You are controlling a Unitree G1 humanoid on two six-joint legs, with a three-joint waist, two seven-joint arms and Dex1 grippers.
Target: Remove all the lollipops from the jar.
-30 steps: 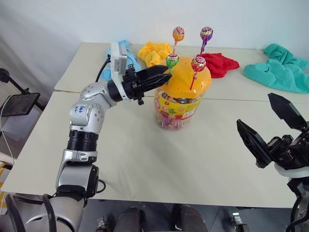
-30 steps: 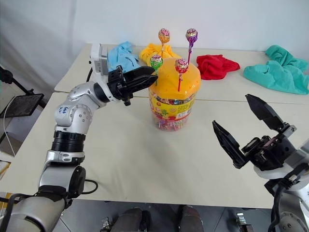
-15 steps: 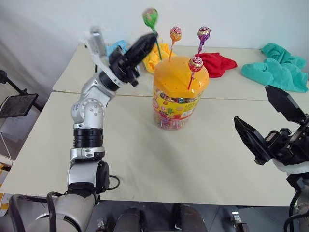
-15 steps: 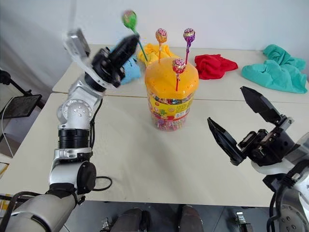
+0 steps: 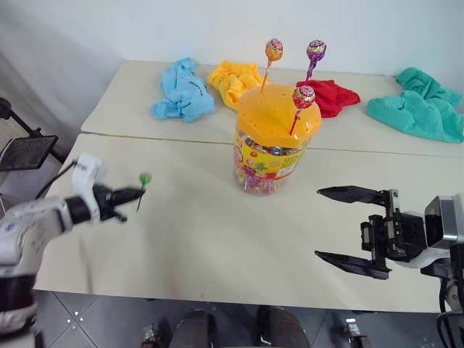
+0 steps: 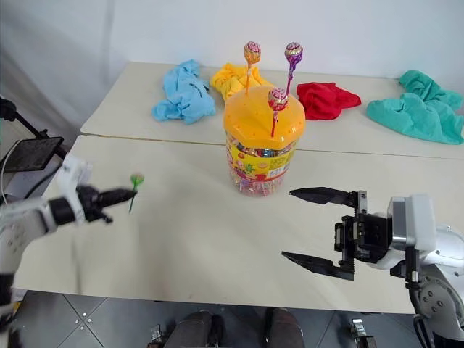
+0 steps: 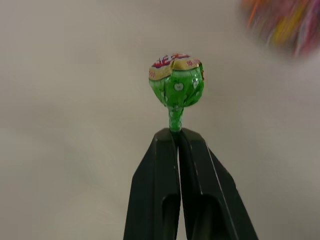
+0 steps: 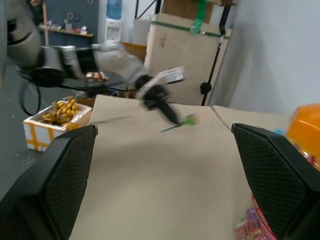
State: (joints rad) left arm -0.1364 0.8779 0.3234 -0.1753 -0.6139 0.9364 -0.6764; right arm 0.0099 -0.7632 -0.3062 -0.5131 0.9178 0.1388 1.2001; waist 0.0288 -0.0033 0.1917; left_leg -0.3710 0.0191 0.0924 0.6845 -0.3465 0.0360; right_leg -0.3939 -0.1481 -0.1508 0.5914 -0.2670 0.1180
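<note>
Well left of the jar [image 5: 273,138], a green lollipop [image 7: 176,85] is pinched by its stick between the pressed-together fingers of the left gripper [image 5: 131,194], held above the counter [image 5: 217,239]. Three lollipops [image 5: 303,96] are seen standing in the jar's orange lid, while the right gripper [image 5: 348,232], fingers spread wide, is held to the right of the jar. Judged step: one lollipop removed and to be set down; next, a remaining stick must be pinched and drawn upward.
</note>
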